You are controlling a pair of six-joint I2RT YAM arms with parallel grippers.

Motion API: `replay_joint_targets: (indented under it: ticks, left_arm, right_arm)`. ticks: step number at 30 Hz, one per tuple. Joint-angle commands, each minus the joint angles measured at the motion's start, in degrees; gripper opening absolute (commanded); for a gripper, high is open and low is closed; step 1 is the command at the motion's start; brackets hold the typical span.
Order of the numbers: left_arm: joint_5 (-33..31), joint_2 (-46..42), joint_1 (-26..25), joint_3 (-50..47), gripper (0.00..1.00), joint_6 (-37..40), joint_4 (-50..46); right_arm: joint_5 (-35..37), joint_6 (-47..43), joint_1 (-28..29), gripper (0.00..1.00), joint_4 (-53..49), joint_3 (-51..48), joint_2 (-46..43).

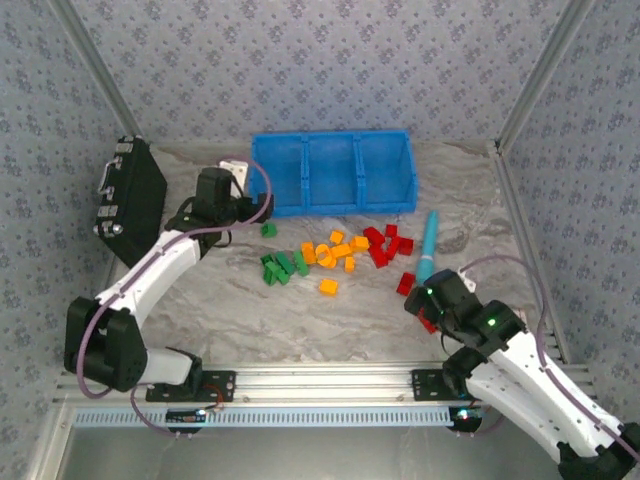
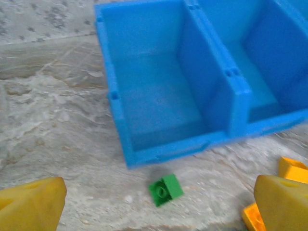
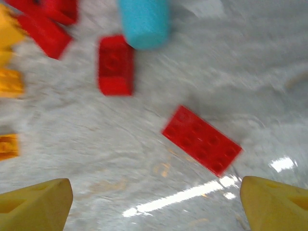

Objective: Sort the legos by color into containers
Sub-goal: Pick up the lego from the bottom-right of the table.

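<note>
Legos point(image 1: 330, 255) lie loose on the table point(image 1: 250, 320) in a rough band just in front of the blue bin point(image 1: 340, 203): green bricks point(image 1: 280, 268) at the left, orange-yellow bricks point(image 1: 335, 252) in the middle, red bricks point(image 1: 382, 243) to the right. All are glossy, blocky plastic with round studs. One small green brick point(image 2: 165, 190) sits apart, on its side, near the front wall of the bin's leftmost compartment point(image 2: 159, 106). The bin is smooth moulded plastic, one long rectangle split by two walls into three square wells. The left claw point(image 2: 156, 211) hovers over that lone green brick with its yellow fingers point(image 2: 33, 202) spread wide and nothing between them. The right claw point(image 3: 154, 202) also stands wide apart and empty, above a flat red eight-stud brick point(image 3: 202, 139); a second red brick point(image 3: 115, 65) lies beyond it, touching the rounded end of a teal piece point(image 3: 144, 21). The table is grey, marbled and slightly shiny. A black case point(image 1: 130, 200) with metal corners leans at the far left, beside the left arm.
</note>
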Motion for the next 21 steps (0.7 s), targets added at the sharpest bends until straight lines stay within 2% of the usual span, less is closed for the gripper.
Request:
replay_joint_targets:
  ticks: [1, 8, 12, 16, 21]
  left_arm:
    - [1.8, -3.9, -2.0, 2.6, 1.0, -0.9, -4.7]
    - [1.6, -8.2, -2.6, 2.4, 1.0, -0.7, -6.9]
    - [1.0, -9.0, -2.6, 2.2, 1.0, -0.1, -7.6]
    - [0.9, -9.0, -2.6, 2.4, 1.0, 0.1, -8.8]
    - [0.2, -8.7, -2.6, 1.7, 1.0, 0.2, -8.5]
  right_arm:
    - [3.3, 8.5, 1.9, 0.92, -4.3, -3.1, 1.3]
    - [6.7, 5.2, 2.0, 0.93, -0.6, -2.6, 9.2]
    - [7.5, -0.3, 0.2, 0.92, 1.2, -1.4, 15.1]
    - [6.8, -4.4, -0.8, 0.9, 3.1, -0.8, 19.3]
    - [3.3, -8.9, -2.6, 0.86, 6.8, -2.1, 20.0]
